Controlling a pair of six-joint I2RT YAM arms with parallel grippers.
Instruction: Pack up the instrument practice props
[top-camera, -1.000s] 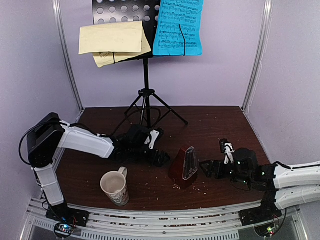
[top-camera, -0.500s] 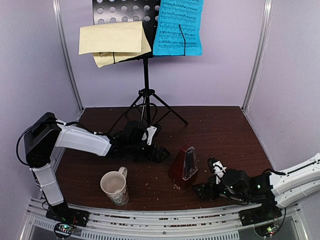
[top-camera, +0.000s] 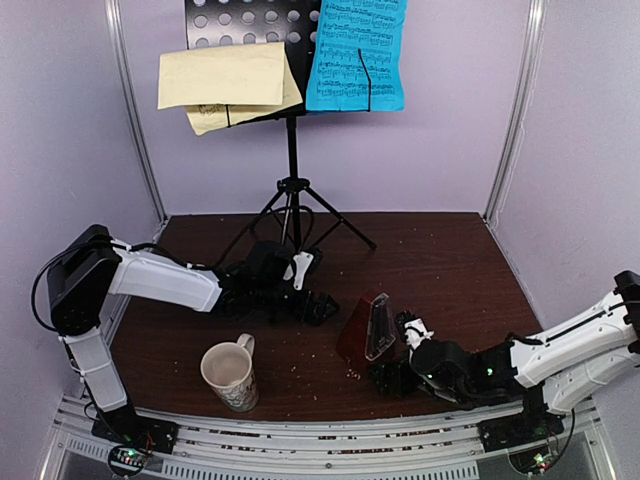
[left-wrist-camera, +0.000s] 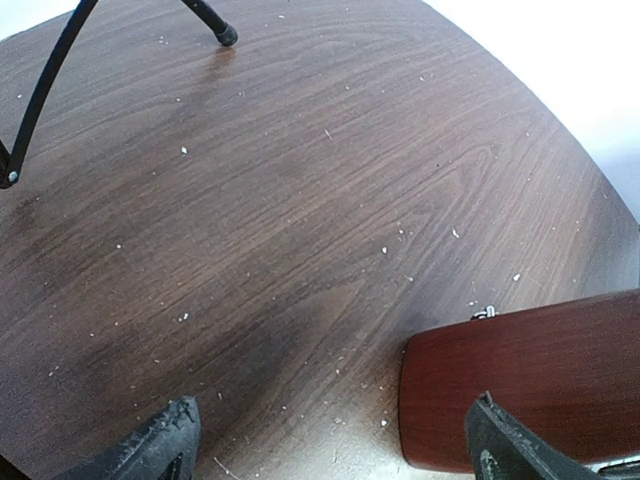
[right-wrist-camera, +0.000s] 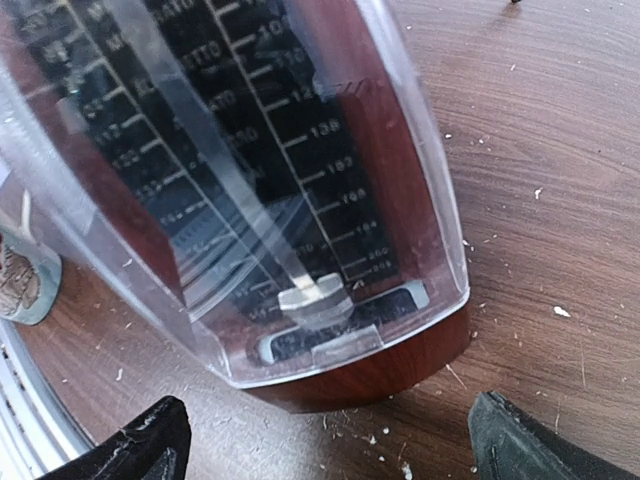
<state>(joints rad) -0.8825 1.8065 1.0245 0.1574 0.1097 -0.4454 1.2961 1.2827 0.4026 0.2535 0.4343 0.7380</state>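
Note:
The dark red-brown pyramid metronome with its clear cover stands on the table near the front middle. It fills the right wrist view and its side shows in the left wrist view. My right gripper is open, low on the table just in front of its base, empty. My left gripper is open, just left of the metronome, empty. The black perforated music stand stands at the back and holds a pale yellow sheet and a blue sheet.
A cream patterned mug stands at the front left; a bit of it shows in the right wrist view. The stand's tripod legs spread over the back of the brown table. Crumbs lie scattered. Purple walls enclose three sides.
My right arm has swung left and down, from right of the metronome to just in front of its base. My left gripper has shifted slightly back.

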